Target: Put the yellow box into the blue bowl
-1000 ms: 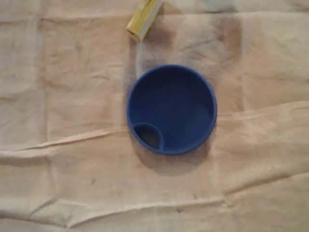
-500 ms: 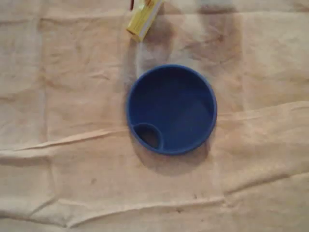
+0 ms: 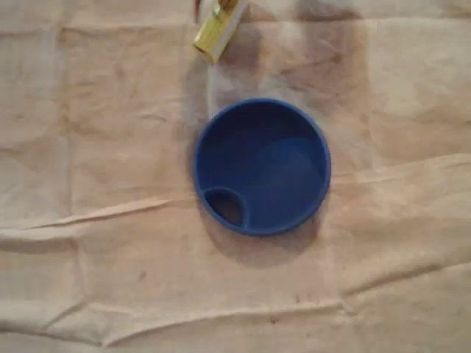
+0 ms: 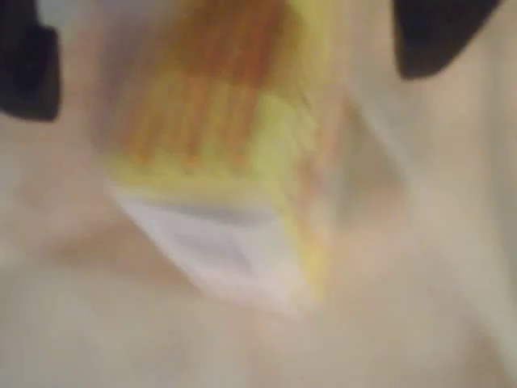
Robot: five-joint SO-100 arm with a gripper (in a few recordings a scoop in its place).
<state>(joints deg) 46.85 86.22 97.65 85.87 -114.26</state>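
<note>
Overhead view: tan cloth (image 3: 88, 279) beneath the blue bowl (image 3: 274, 158), which sits empty. Yellow box (image 3: 215, 33) lies on the cloth beyond the bowl's upper-left rim, well apart and not yet lifted. Wrist view, blurred: gripper (image 4: 230, 73) jaws spread, straddling the box — grasp, carry and drop remain.
</note>
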